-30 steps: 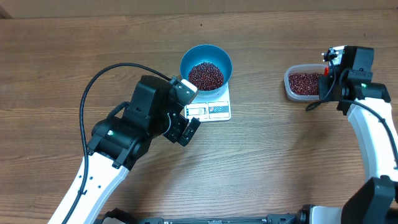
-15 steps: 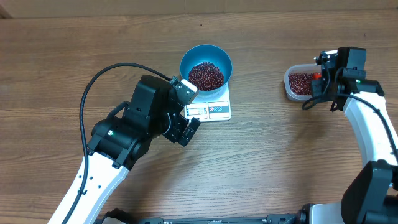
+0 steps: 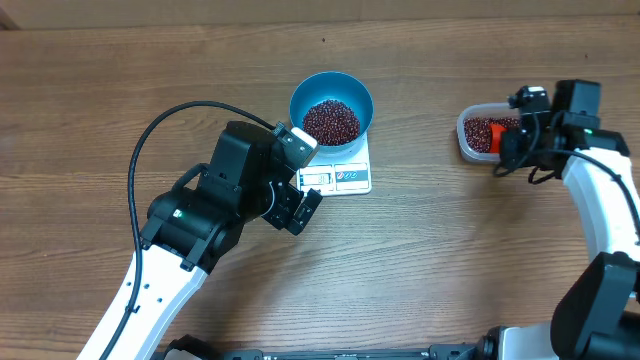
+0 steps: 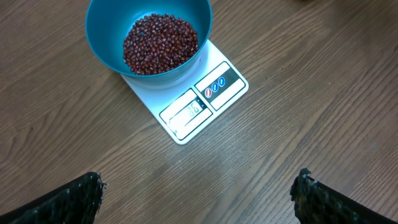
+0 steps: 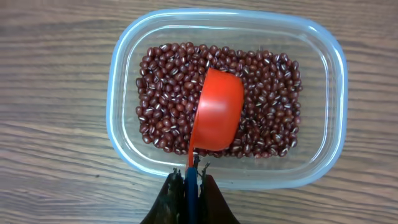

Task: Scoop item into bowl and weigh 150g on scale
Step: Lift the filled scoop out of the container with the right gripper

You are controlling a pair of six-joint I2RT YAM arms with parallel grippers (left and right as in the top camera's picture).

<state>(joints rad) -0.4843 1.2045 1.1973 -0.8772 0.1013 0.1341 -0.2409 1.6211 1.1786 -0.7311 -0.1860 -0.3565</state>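
Two heaps of small red-brown beans [image 4: 160, 45] divide the scene: one mounded in the blue bowl [image 4: 99, 37] on the white scale [image 4: 214, 93] at mid-counter, the other spread in a clear plastic tub [image 5: 336, 81] well apart toward the right side of the wooden counter [image 3: 450, 250]. An orange scoop [image 5: 216, 112] lies over the tub's beans, its thin handle pinched in the clenched right end effector [image 5: 191, 173]. The risks from here are a matter of judgement. That narrow pinch could let a loaded scoop twist and shed beans on the long carry over bare counter. A full scoop tipped into a bowl that already holds a good mound could overshoot the target weight. A knock on the bowl's rim could shift it on the scale and upset the reading. The scoop's long axis runs from the fingers out across the tub's short side, with the cup end pointing away from the wrist and leaning slightly right in the wrist view. Whether its mouth faces up or down cannot be told. The scale's long axis runs from the bowl toward the left arm, display end nearest it, digits too blurred to read. The left end effector [image 4: 199, 193] hangs released near that display end, fingers spread wide, holding nothing.
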